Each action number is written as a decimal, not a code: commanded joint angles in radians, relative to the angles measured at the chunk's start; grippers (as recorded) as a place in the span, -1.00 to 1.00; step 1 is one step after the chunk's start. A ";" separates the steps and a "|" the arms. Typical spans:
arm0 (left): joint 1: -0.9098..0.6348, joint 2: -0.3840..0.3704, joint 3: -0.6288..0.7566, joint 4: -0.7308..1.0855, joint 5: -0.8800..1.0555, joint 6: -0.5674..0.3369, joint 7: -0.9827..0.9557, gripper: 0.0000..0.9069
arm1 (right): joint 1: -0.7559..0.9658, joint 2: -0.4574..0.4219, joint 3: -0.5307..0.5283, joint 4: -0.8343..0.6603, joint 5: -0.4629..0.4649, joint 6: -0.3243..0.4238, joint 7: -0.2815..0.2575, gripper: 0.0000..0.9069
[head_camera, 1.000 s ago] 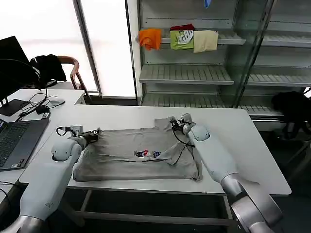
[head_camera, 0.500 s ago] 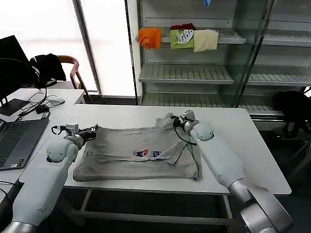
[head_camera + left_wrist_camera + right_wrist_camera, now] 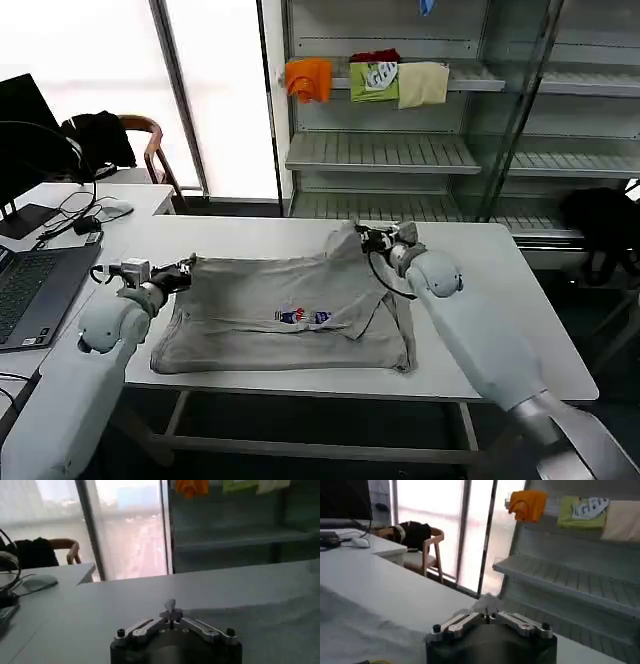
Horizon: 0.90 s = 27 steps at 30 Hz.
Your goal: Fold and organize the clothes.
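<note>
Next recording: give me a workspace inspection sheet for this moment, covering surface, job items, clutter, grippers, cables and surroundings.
Surface: white table, bare around the garment.
Job's things: one light grey shirt lying mostly flat, chest print facing up, its two far corners raised off the table.
Clutter: nothing seen on the work table.
Grippers: left gripper shut on the shirt's far left corner; right gripper shut on the far right corner, lifting it into a peak.
Cables: black cables on the side desk beside a laptop; thin black cable along the right wrist.
Surroundings: shelving behind holding orange, green and cream folded garments; chair with a black garment.
</note>
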<state>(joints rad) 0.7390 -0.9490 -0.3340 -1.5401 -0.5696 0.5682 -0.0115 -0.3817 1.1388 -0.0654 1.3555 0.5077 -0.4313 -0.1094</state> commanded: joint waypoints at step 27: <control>0.165 -0.017 -0.029 -0.217 -0.021 -0.033 -0.085 -1.00 | 0.198 0.260 0.032 -0.743 -0.109 0.195 0.052 0.84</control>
<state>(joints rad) 0.9176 -0.9647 -0.3704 -1.7432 -0.5753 0.5397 -0.0896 -0.3374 1.2428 -0.0358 1.0477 0.4564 -0.2741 -0.0121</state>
